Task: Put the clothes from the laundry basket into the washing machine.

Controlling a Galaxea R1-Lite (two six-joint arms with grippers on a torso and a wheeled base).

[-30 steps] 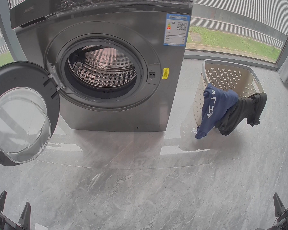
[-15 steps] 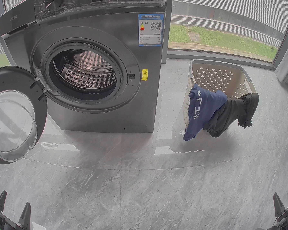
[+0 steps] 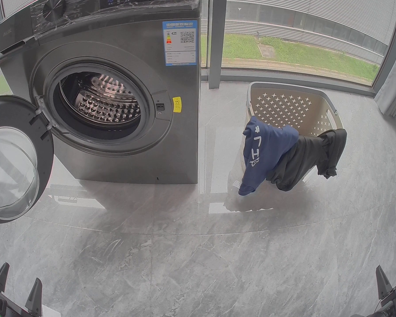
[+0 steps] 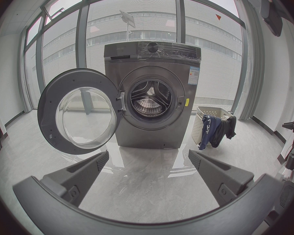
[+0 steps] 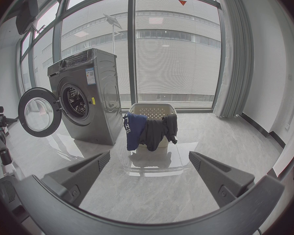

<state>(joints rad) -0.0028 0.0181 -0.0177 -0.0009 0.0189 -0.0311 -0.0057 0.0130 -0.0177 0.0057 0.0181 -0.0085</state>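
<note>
A grey washing machine [image 3: 119,146] stands at the left with its round door [image 3: 13,172] swung wide and the steel drum [image 3: 99,102] showing bare. Right of it a cream laundry basket [image 3: 290,104] sits on the floor, with a blue garment [image 3: 262,152] and a black garment [image 3: 308,155] draped over its near rim. My left gripper [image 3: 17,285] is open low at the left, my right gripper [image 3: 394,271] open low at the right, both far from the basket. The machine [image 4: 153,95] and basket [image 5: 153,110] also show in the wrist views.
Glossy grey tile floor [image 3: 198,252] stretches wide between me and the machine. Tall windows [image 3: 303,31] and a window post [image 3: 216,36] run behind. A curtain [image 3: 394,93] hangs at the far right.
The whole head view has shifted: machine and basket sit further left than before, so the camera has moved sideways to the right. Both grippers stay at the same low corners.
</note>
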